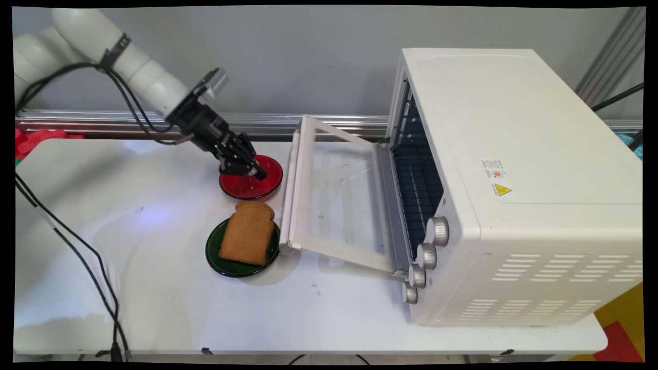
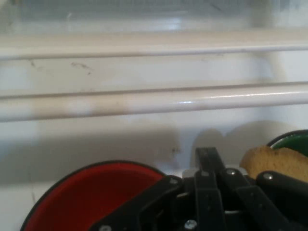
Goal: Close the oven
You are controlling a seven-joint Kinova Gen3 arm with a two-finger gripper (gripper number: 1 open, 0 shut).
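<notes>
The claw (image 1: 254, 172) hung low over the red plate (image 1: 270, 172), covering much of the plate's far left part in the main view, and from neither view could it be told whether it was spread or pressed together. In the hand view only the upper part of the claw (image 2: 207, 163) and its black linkage showed, cut off by the bottom edge, and they hid the right side of the red plate (image 2: 96, 192). That plate was round, glossy and shallow, with nothing visible on its bare surface, and it sat on the white worktop (image 1: 154, 288) just left of the open oven door (image 1: 339, 200). Nearer the camera, beside it but apart from it, lay a dark green plate (image 1: 216, 252) carrying a slice of brown toast (image 1: 248, 232) that covered most of it; in the hand view only a sliver of the green plate (image 2: 296, 139) and one end of the toast (image 2: 274, 161) peeked out at the right. The door's pale handle bar (image 2: 144, 101) ran across the hand view. The white toaster oven (image 1: 514, 180) stood on the worktop's right side, its dark inside only partly visible past the door frame, with four silver knobs (image 1: 437, 230) at its near front corner. Black cables (image 1: 77, 246) trailed across the worktop's left side.
</notes>
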